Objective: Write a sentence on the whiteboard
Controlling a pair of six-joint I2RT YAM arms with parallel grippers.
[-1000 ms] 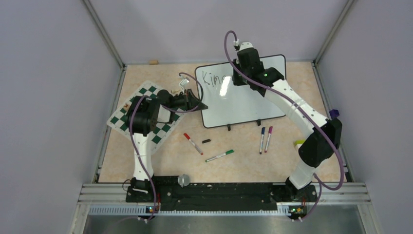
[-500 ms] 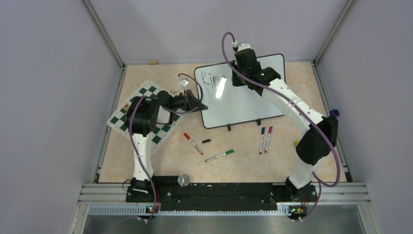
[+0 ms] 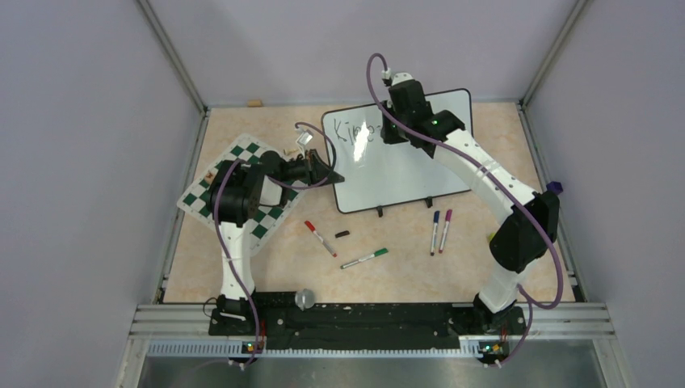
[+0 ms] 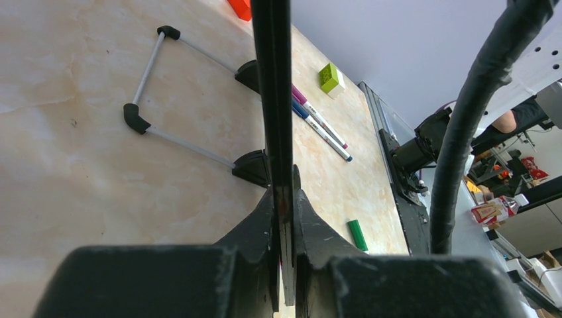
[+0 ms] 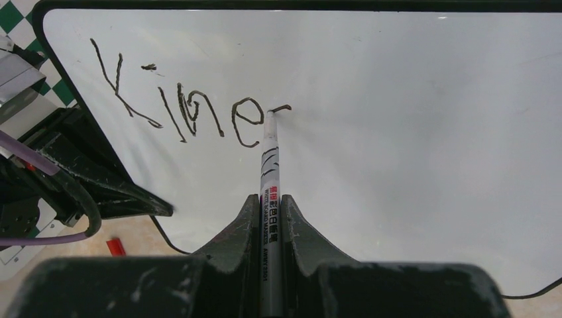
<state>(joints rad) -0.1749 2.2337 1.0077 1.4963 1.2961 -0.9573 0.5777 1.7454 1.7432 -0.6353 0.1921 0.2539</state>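
1. Moved since the earlier view: the right arm's wrist has shifted slightly left over the board and its elbow has barely moved. The left arm and the board have kept their places.
2. Right claw [image 5: 268, 202]: closed tight on a slim white-barrelled black marker [image 5: 268, 169]. The marker tip touches the board just right of the last letter, where a short new stroke starts.
3. Sentence [image 5: 192, 109]: thin black handwritten strokes in the board's upper left corner, roughly "Kine" so far, all on one line.
4. Large glossy white rectangular whiteboard [image 3: 408, 174] with thin black frame: at the far middle of the beige marbled surface [image 3: 275, 271], apparently propped on two small black feet. Its left edge is near the green-and-white checkered chess mat [image 3: 242, 158].
5. Left claw [image 4: 283, 212]: pinched narrow on the whiteboard's left frame edge, holding it steady.
6. Meaning, as judged: the small leftward shift looks like pen travel within a letter, not a lift. The first word looks unfinished, so most of the sentence remains, and the left claw's grip matters while the pen presses.
7. Loose on the surface near the board: red pen [image 3: 321, 238], green pen [image 3: 363, 259], a blue and purple pair [image 3: 440, 232].
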